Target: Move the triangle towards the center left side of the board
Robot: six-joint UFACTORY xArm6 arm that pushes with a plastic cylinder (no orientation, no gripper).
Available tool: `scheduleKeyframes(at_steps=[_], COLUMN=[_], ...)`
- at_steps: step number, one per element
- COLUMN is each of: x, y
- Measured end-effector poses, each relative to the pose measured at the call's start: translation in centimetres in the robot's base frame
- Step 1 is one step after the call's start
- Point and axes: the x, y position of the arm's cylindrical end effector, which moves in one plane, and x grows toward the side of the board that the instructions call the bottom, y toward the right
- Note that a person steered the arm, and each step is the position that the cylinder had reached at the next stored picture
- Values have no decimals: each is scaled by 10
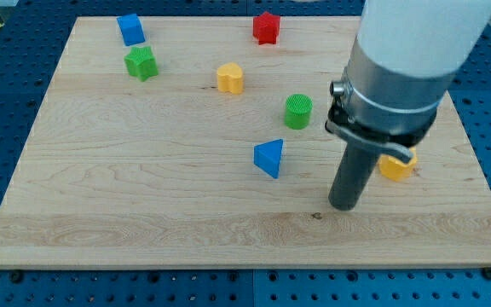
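Resting on board (143,222), lower right: tip (344,207), near blue triangle (269,158) at its left; no fingers.

The wooden board (143,188) carries seven small coloured blocks.

1. Illumination: bright, even and diffuse across the wooden board (143,188); no dim corners.
2. Shadows: soft and short. A faint shadow hugs the blue triangle (269,158) on its lower side; a small dark patch sits under my tip (344,205).
3. Glare: the white arm housing (420,34) is near overexposed, surface detail washed out.
4. Focus: blocks and wood grain sharp; arm housing slightly soft.
5. Distortion: board edges converge towards the view's top.
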Motion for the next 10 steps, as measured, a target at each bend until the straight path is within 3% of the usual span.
scheduleKeyframes(at_steps=[2, 3, 5, 6, 8, 9, 10], x=[-79, -93, -53, -45, -96, -101, -98], y=[-106, -141, -63, -88, -229, -237, -208])
